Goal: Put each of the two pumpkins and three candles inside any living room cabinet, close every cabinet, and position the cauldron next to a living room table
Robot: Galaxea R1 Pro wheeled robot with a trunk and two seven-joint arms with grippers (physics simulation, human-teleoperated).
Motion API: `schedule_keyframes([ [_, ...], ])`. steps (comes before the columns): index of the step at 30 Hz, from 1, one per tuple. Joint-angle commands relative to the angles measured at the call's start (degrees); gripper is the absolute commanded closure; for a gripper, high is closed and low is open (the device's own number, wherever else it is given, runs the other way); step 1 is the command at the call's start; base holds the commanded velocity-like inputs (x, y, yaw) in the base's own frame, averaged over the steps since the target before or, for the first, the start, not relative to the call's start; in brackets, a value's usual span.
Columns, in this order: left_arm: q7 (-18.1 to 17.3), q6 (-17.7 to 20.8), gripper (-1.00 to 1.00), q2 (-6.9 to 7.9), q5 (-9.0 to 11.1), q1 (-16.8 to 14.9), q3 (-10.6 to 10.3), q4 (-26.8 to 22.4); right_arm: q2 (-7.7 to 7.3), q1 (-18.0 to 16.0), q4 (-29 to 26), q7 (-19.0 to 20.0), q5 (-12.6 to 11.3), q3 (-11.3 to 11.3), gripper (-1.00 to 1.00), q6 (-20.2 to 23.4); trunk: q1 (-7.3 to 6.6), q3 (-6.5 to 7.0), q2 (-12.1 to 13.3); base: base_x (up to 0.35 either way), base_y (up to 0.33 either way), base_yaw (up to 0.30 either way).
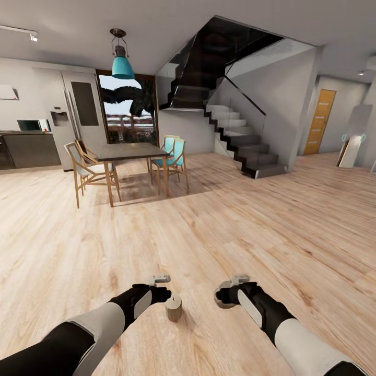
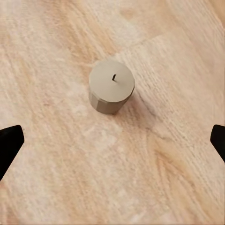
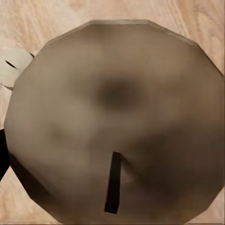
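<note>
A stubby grey-brown candle (image 1: 174,307) stands upright on the wooden floor (image 1: 219,219), just beside the left end effector (image 1: 163,287) and on its inner side. In the left wrist view this same candle (image 2: 111,86) sits ahead of the spread fingertips (image 2: 9,143), which show as two dark tips wide apart with bare floor (image 2: 56,56) between them; so the left end effector is spread and holds nothing.

The right end effector (image 1: 225,295), well apart from the floor candle on its far side, appears to be pinching a second candle (image 3: 117,122): its round top with the dark wick crowds the right wrist camera, though the fingers themselves are hidden. The floor candle (image 3: 11,68) peeps past its rim there.

The step in hand looks like picking up the floor candle with the left arm. To do it well, centre the spread fingers over the candle so it lies midway between them, descend straight, and close on the side wall below the top rim. Keep the wrist vertical; a slanted approach could knock the short cylinder over and send it rolling. The right arm should stay level meanwhile.
</note>
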Motion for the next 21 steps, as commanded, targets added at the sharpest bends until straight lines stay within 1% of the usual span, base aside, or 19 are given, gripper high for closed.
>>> schedule_keyframes([
  [1, 0.4, 0.3, -1.00, 0.02, 0.5, 0.0, -0.5, -0.1, -0.38, -0.1, -1.3, -0.5, -0.7, 0.4, 1.00, 1.9, -0.01, -0.06, 0.0, 0.000, 0.000, 0.000],
  [4, 0.5, 0.3, -1.00, 0.04, 0.4, 0.0, -0.5, -0.2, -0.69, -0.2, -3.8, -0.6, -0.7, 0.2, 1.00, 4.6, -0.01, -0.06, 0.0, 0.000, 0.000, 0.000],
  [6, 0.5, 0.3, -1.00, -0.01, 0.3, 0.0, -0.5, -0.3, -0.82, -0.2, -7.0, -0.6, -0.7, -0.9, 1.00, 6.4, -0.01, -0.06, 0.0, 0.000, 0.000, 0.000],
  [7, 0.5, 0.3, -1.00, -0.05, 0.3, 0.0, -0.5, -1.5, -0.88, -0.3, -11.5, -0.7, -0.6, -4.1, 1.00, 9.4, -0.01, -0.06, 0.0, 0.000, 0.000, 0.000],
  [9, 0.3, 0.4, -1.00, 0.01, 0.2, 0.0, -0.5, -2.9, -0.90, -0.3, -15.5, -0.7, -0.4, -7.5, 1.00, 13.3, -0.01, -0.06, 0.0, 0.000, 0.000, 0.000],
  [10, 0.3, 0.5, -1.00, 0.02, 0.2, 0.0, -0.5, -3.2, -0.90, -0.3, -16.5, -0.7, -0.4, -8.4, 1.00, 14.3, -0.01, -0.06, 0.0, 0.000, 0.000, 0.000],
  [11, 0.1, 0.5, -1.00, 0.03, 0.0, 0.0, -0.6, -3.5, -0.91, -0.4, -18.5, -0.7, -0.3, -9.9, 1.00, 16.2, -0.01, -0.06, 0.0, 0.000, 0.000, 0.000],
  [13, -0.3, 0.4, -1.00, -0.01, -1.2, 0.0, -0.6, -3.9, -0.96, -0.6, -21.8, -0.7, -0.3, -12.3, 1.00, 19.0, -0.01, -0.06, 0.0, 0.000, 0.000, 0.000],
  [14, -1.0, 0.4, -1.00, -0.03, -2.7, 0.0, -0.8, -4.0, -1.00, -0.6, -23.7, -0.7, -0.2, -13.2, 1.00, 20.1, -0.01, -0.06, 0.0, 0.000, 0.000, 0.000],
  [15, -1.4, 0.4, -1.00, -0.03, -3.3, 0.0, -0.9, -4.1, -1.02, -0.6, -24.3, -0.7, -0.2, -13.4, 1.00, 20.3, -0.01, -0.06, 0.0, 0.000, 0.000, 0.000],
  [19, -6.9, 0.2, -1.00, -0.08, -7.6, 0.0, -1.1, -4.1, -1.08, -0.6, -27.4, -0.7, -0.2, -13.9, 1.00, 21.1, -0.01, -0.06, 0.0, 0.000, 0.000, 0.000],
  [20, -7.7, 0.1, -1.00, -0.10, -8.2, 0.0, -1.1, -4.1, -1.08, -0.6, -27.7, -0.7, -0.2, -13.9, 1.00, 21.2, -0.01, -0.06, 0.0, 0.000, 0.000, 0.000],
  [21, -8.0, 0.1, -1.00, -0.10, -8.5, 0.0, -1.1, -4.1, -1.08, -0.6, -27.8, -0.7, -0.2, -13.9, 1.00, 21.3, -0.01, -0.06, 0.0, 0.000, 0.000, 0.000],
])
